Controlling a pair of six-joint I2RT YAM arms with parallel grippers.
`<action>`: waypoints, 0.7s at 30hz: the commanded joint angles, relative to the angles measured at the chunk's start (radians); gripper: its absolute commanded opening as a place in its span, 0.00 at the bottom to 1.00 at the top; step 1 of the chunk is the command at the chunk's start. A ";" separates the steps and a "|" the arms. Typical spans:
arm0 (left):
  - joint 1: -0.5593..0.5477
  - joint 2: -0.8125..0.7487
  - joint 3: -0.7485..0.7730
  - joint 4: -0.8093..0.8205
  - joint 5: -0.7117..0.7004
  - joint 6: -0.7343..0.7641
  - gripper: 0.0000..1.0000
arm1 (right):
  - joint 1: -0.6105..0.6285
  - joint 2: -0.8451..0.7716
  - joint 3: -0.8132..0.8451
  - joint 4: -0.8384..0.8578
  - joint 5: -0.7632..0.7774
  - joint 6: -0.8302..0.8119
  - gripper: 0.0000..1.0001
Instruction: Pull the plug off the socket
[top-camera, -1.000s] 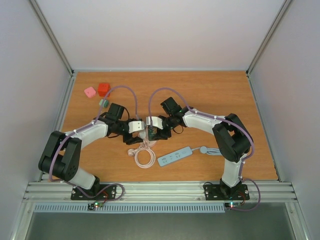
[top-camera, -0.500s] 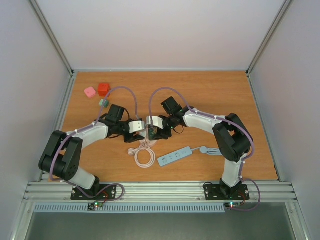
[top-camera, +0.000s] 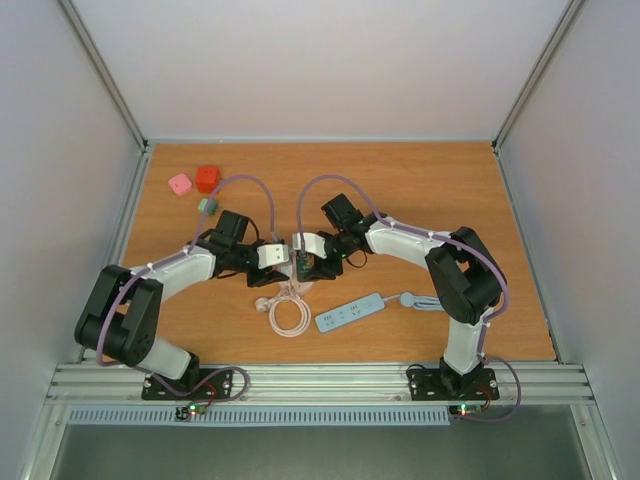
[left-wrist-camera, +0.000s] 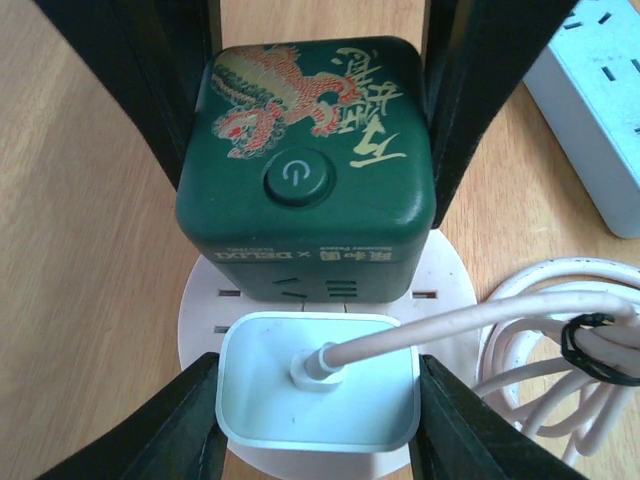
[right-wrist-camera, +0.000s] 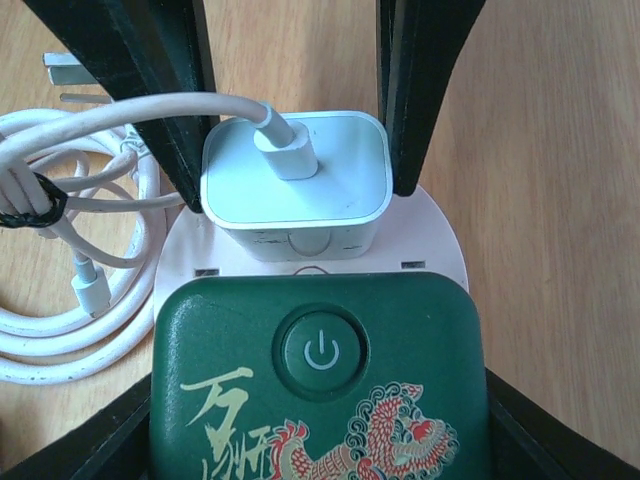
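You have a wooden table (top-camera: 430, 190) with both arms bent in to meet at its middle: your left arm (top-camera: 175, 268) from the left, your right arm (top-camera: 415, 243) from the right. Nearer the arm bases a pale blue power strip (top-camera: 350, 313) lies flat. Just to its left a white cable (top-camera: 288, 316) lies coiled, bound with a black tie. Between the grippers stands the socket (left-wrist-camera: 310, 150), a dark green cube with a dragon print and a round power button on top, sitting on a round white base (left-wrist-camera: 200, 325). The plug (left-wrist-camera: 260, 405), white and square with the cable running out of it, sits pushed into that base right against the cube. Your right gripper (right-wrist-camera: 320, 385) holds the cube, a finger flat on each side. Your left gripper (left-wrist-camera: 318, 370) stands narrow around the plug, its fingers touching both sides. At the far left of the table, well apart from all this, lie a red block (top-camera: 207, 178), a pink block (top-camera: 180, 184) and a smaller grey-green block (top-camera: 207, 205)
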 joint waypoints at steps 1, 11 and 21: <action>-0.034 -0.109 -0.045 0.075 0.054 0.059 0.37 | 0.006 0.053 -0.001 -0.068 0.105 0.035 0.01; -0.030 -0.063 0.024 -0.004 0.114 0.028 0.34 | 0.006 0.051 -0.008 -0.055 0.133 0.048 0.01; 0.026 -0.027 0.070 -0.038 0.235 -0.074 0.32 | 0.006 0.044 -0.018 -0.050 0.145 0.049 0.01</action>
